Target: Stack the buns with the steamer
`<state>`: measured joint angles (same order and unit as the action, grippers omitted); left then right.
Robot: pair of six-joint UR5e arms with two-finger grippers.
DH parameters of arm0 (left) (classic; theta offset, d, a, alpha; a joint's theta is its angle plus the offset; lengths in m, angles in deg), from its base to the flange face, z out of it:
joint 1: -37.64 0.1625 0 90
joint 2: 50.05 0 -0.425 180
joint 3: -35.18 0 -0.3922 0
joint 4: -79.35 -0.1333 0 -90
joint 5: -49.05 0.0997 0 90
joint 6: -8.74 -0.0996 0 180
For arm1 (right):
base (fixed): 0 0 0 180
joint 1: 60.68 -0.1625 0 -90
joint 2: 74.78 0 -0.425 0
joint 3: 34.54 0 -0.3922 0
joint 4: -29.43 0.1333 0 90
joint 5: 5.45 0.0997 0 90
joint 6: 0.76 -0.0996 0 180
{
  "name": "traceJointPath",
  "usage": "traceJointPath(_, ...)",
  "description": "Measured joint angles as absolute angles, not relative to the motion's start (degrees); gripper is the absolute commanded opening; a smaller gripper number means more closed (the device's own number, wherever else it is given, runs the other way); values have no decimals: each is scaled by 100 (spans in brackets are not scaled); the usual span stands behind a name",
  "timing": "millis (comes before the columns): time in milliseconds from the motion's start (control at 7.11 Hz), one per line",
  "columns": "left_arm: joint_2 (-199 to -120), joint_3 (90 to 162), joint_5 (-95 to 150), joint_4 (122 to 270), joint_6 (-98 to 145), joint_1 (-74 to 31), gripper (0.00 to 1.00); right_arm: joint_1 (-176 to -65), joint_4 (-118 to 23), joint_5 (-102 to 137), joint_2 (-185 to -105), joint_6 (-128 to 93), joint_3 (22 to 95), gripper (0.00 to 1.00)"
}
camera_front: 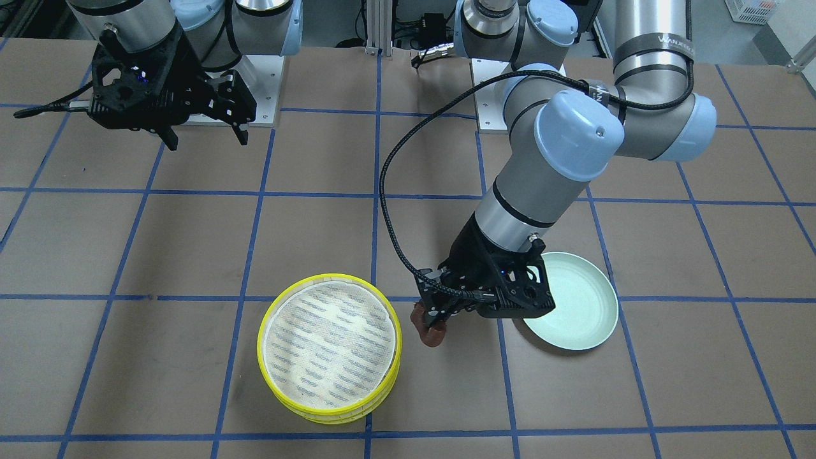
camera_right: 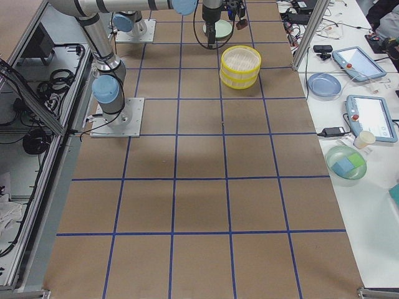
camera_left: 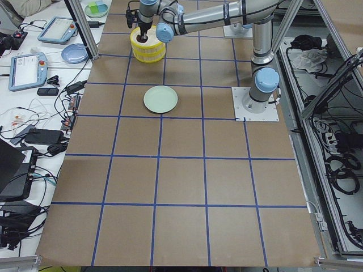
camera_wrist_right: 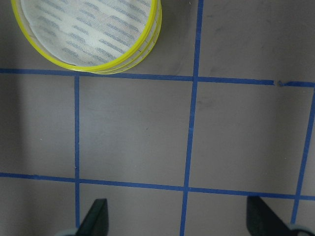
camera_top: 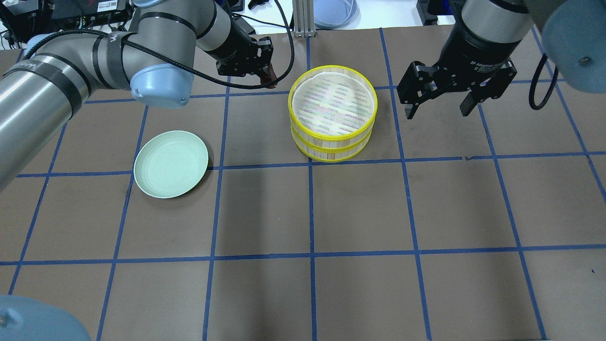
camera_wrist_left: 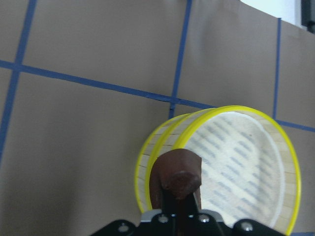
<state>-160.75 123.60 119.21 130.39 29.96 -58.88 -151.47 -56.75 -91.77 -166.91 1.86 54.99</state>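
**Brown-papered table [camera_front: 191, 242]: dark bun [camera_front: 435, 336] clamped beside the stacked steamer [camera_front: 328, 344]**

Front-facing view: blue tape lines grid the table; the steamer's two yellow-rimmed trays sit one on the other, the upper a little askew, its woven floor bare; the left gripper [camera_front: 432, 320] is clamped on the dark bun, which hangs between the steamer and the mint-green plate [camera_front: 583, 312], just beside the steamer's wall and not touching it; the right gripper [camera_front: 207, 141] hangs near the robot's base, its fingers spread with nothing between them

Overhead view: the left arm reaches across to the steamer's far left side; only a sliver of the dark bun shows past the gripper body; the mint-green plate lies well apart, nearer the robot; the right gripper hovers to the steamer's right, fingers wide

Left side view: at the table's far end the dark bun shows against the steamer's yellow wall, too small to judge the gap; the mint-green plate lies nearer the camera

Right side view: the steamer stands far up the table; both grippers are too small to read

Left wrist view: the dark bun sits pinched at bottom centre, overlapping the steamer's near rim

Right wrist view: two fingertips stand wide apart at the lower corners with bare table between; the steamer is at upper left
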Motion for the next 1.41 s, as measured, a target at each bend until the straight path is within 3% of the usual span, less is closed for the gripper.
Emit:
traceJointPath(562,-16715,12372,11239,12528,3327,-6092,0,-15128,-5685,-9276,-16690,225,5532,100)
traceJointPath(703,-16832,12371,11203,12401,3433,-6148,79,-15126,-5702,-9273,-16689,229,5535,100)
traceJointPath(844,-16906,12370,11203,12331,3493,-6183,100,-15127,-5717,-9258,-16687,233,5536,100)
traceJointPath(1406,-16910,12366,11208,12297,3851,-6209,100,-15127,-5736,-9221,-16681,243,5537,100)
